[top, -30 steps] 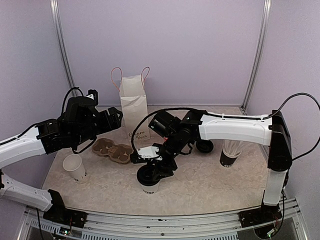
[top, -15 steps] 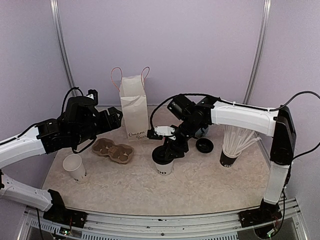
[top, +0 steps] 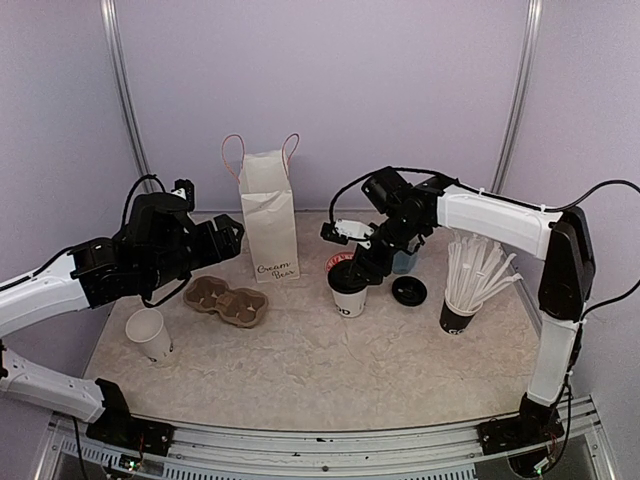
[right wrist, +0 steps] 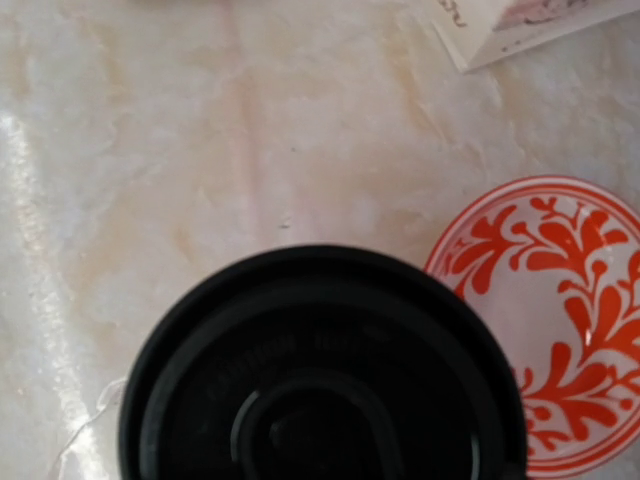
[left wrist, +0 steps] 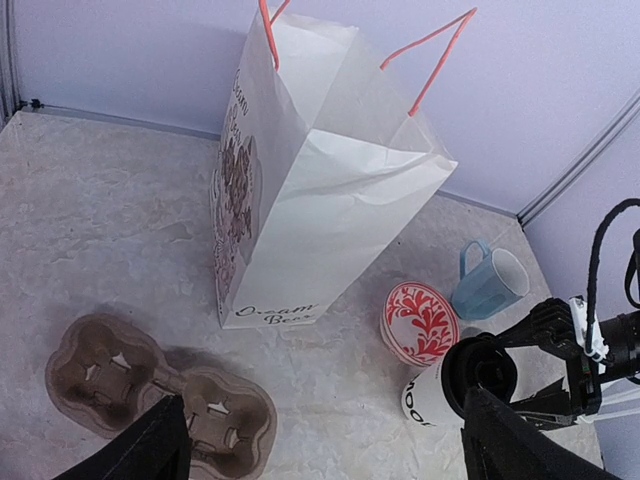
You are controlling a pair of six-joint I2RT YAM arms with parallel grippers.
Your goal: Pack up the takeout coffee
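Note:
One takeout coffee cup, white with black lettering and a black lid, is gripped by my right gripper at its top, just right of the white paper bag. The lid fills the bottom of the right wrist view and hides the fingers. The left wrist view shows this cup tilted. A second white cup stands open, without a lid, at the front left. A loose black lid lies right of the held cup. My left gripper is open and empty above the brown cardboard cup carrier.
A red-patterned white bowl sits just behind the held cup. A light blue mug stands to the right of it. A dark cup of white straws stands at the right. Purple walls close in the back and sides.
My right gripper has carried the lidded cup from the front middle of the table back and to the right, to beside the red-patterned bowl. The left arm has not moved.

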